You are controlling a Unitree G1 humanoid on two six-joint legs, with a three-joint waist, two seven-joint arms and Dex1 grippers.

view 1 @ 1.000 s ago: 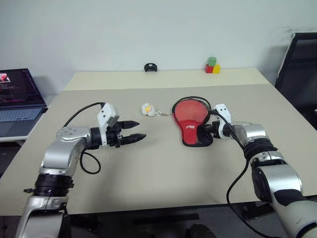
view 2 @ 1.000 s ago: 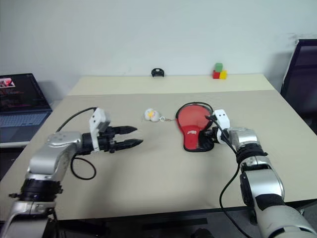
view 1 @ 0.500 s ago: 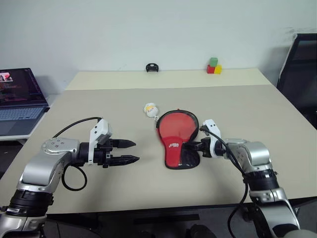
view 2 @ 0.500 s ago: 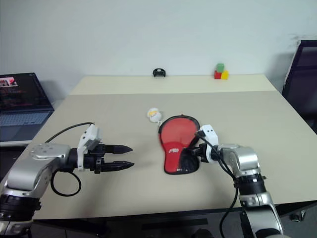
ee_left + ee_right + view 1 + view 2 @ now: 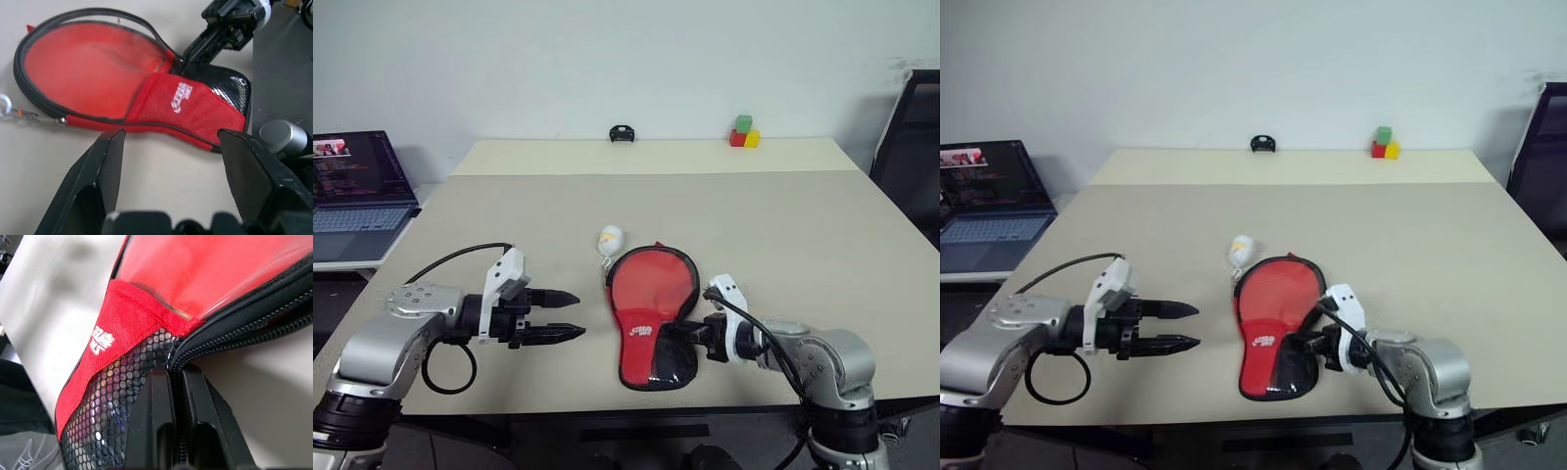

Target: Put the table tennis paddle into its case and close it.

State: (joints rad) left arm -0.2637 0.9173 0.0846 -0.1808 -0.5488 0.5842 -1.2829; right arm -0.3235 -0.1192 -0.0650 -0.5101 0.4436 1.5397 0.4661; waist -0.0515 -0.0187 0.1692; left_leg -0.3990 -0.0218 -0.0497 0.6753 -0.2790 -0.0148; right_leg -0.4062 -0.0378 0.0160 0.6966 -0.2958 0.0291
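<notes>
Red and mesh-fronted, the case (image 5: 651, 311) is lying at lower centre on the table (image 5: 803, 225), the right gripper (image 5: 697, 333) pinching its zipped edge shut-fingered, the left gripper (image 5: 570, 314) waiting open, closing apparently far from finished.

One case (image 5: 648, 311), one plush charm, one laptop (image 5: 357, 186). Three blocks (image 5: 744, 133): green, red, yellow. One black thing (image 5: 623, 133) at the far edge.
</notes>
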